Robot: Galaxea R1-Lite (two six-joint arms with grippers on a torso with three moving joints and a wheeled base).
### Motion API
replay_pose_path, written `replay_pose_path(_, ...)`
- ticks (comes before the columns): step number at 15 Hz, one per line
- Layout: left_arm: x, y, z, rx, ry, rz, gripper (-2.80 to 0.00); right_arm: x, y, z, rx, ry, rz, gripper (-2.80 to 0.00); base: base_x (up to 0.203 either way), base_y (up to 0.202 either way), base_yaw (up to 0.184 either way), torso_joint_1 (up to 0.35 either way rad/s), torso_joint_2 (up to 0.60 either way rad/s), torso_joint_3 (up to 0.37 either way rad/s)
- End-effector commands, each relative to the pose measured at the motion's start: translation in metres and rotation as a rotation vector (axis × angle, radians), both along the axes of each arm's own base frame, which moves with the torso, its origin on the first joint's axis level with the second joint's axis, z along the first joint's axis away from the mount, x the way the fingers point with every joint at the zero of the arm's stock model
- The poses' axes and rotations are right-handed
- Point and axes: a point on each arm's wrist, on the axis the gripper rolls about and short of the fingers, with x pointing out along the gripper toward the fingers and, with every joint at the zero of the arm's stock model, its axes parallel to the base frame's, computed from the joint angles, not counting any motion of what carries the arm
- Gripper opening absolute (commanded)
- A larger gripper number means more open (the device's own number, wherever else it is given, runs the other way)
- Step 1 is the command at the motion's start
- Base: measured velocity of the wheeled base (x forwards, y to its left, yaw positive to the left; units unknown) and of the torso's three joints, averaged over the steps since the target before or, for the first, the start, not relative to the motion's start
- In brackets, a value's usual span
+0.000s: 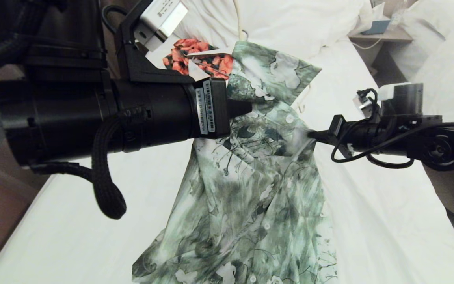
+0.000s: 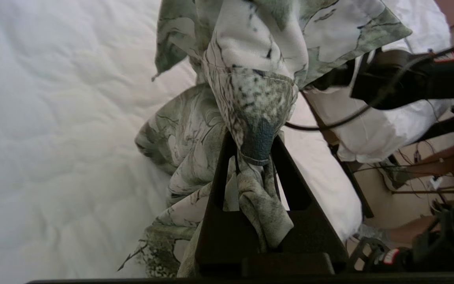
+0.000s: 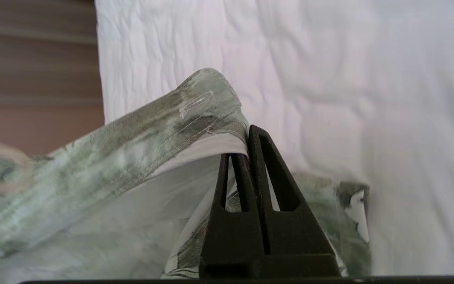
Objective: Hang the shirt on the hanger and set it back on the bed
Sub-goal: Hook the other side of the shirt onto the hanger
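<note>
The green-and-white floral shirt [image 1: 250, 205] is lifted off the bed [image 1: 373, 205] and hangs between both grippers. My left gripper [image 1: 246, 107] is shut on a bunched fold near the collar; in the left wrist view fabric [image 2: 250, 59] is wedged between its fingers [image 2: 252, 148]. My right gripper [image 1: 311, 134] is shut on the shirt's front edge, and the right wrist view shows the stitched hem [image 3: 152, 130] pinched at its tips [image 3: 246, 140]. A thin cream wire that looks like the hanger [image 1: 237, 17] lies on the duvet behind the shirt, mostly hidden.
An orange-and-black floral garment [image 1: 195, 55] lies behind my left wrist. A bunched white duvet [image 1: 290, 19] fills the head of the bed. A nightstand [image 1: 380, 34] and a neighbouring bed [image 1: 443, 59] stand at the right. My left arm [image 1: 93, 110] blocks much of the left side.
</note>
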Motion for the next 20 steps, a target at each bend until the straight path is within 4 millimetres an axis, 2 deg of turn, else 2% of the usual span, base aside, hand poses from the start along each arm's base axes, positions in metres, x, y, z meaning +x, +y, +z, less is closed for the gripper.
replay_pose_path(1, -0.008, -0.002, -0.001, 0.017, 0.018, -0.027, -2.80, 0.000, -0.006, 0.008, 0.007, -0.024, -0.015, -2.80, 0.000, 0.000, 0.000, 0.000, 0.00, 0.000)
replay_pose_path(5, -0.012, -0.006, -0.005, 0.041, 0.037, -0.051, -2.80, 0.001, -0.018, 0.024, 0.015, -0.068, -0.047, -2.80, 0.000, 0.000, 0.000, 0.000, 0.00, 0.000)
replay_pose_path(10, -0.007, -0.020, -0.020, 0.095, 0.076, -0.063, -2.80, 0.001, -0.024, 0.026, 0.016, -0.075, -0.064, -2.80, 0.000, 0.000, 0.000, 0.000, 0.00, 0.000)
replay_pose_path(13, -0.005, -0.028, -0.027, 0.118, 0.087, -0.070, -2.80, -0.002, -0.025, 0.034, 0.015, -0.089, -0.065, -2.80, 0.000, 0.000, 0.000, 0.000, 0.00, 0.000)
replay_pose_path(17, 0.000, -0.033, -0.032, 0.136, 0.088, -0.030, -2.80, -0.013, -0.026, 0.050, 0.013, -0.089, -0.061, -2.80, 0.000, 0.000, 0.000, 0.000, 0.00, 0.000)
replay_pose_path(20, 0.001, -0.029, -0.028, 0.131, 0.073, 0.005, -2.80, -0.019, -0.027, 0.053, -0.025, -0.071, -0.050, -2.80, 0.000, 0.000, 0.000, 0.000, 0.00, 0.000)
